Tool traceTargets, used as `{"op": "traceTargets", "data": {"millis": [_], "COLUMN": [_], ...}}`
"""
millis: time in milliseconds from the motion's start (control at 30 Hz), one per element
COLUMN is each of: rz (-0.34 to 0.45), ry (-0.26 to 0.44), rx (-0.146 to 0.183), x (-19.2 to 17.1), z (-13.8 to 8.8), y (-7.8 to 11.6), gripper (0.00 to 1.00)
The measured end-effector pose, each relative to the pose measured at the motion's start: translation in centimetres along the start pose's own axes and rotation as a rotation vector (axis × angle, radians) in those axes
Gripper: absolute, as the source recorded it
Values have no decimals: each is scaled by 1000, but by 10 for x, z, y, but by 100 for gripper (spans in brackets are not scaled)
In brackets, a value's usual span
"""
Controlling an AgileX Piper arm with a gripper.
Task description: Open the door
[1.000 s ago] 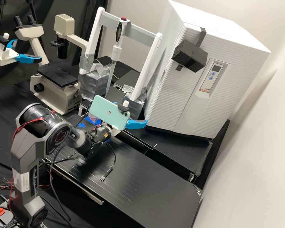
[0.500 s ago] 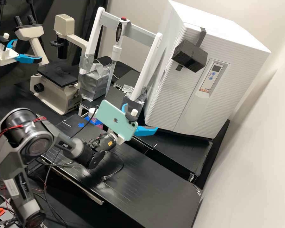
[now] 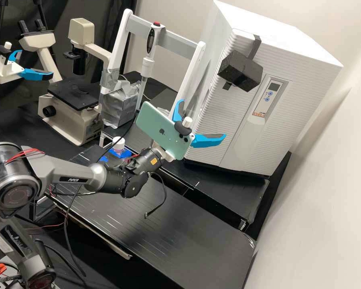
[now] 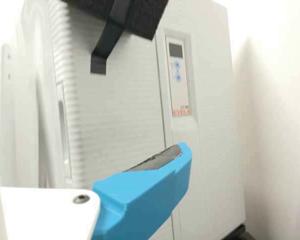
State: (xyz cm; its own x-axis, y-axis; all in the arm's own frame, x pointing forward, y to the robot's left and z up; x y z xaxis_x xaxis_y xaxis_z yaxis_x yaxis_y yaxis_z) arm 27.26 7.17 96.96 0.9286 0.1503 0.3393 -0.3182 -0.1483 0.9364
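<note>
At the left, a cream microscope (image 3: 70,127) with a flat, dark stage is stood on the black bench (image 3: 196,241). Next, a small white-capped container (image 3: 118,143) is seen beside glossy blue material (image 3: 125,153); its contents cannot be made out. A slender pipette (image 3: 147,66), tip down, is held by a smooth white frame (image 3: 122,38), its feet wrapped in crinkled silver tape (image 3: 118,108). A mint-green, round-cornered phone (image 3: 162,129) is mounted behind the claw (image 3: 203,118), whose blue fingers are spread apart. Farther right, the finely ribbed door (image 3: 218,116) is seen closed on the boxy white cabinet (image 3: 280,36), its interior hidden. Above the claw, a rough, dark block (image 3: 240,71) is fixed to the door by a flat strap.
</note>
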Motion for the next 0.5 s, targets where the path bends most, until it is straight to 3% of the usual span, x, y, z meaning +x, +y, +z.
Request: {"op": "traceTargets", "data": {"millis": [267,500], "rz": [-12,-34], "ry": [6,-27], "rx": [14,-18], "x": [24,40], "z": [-17,-17], "y": [1,-7], "gripper": [100,100]}}
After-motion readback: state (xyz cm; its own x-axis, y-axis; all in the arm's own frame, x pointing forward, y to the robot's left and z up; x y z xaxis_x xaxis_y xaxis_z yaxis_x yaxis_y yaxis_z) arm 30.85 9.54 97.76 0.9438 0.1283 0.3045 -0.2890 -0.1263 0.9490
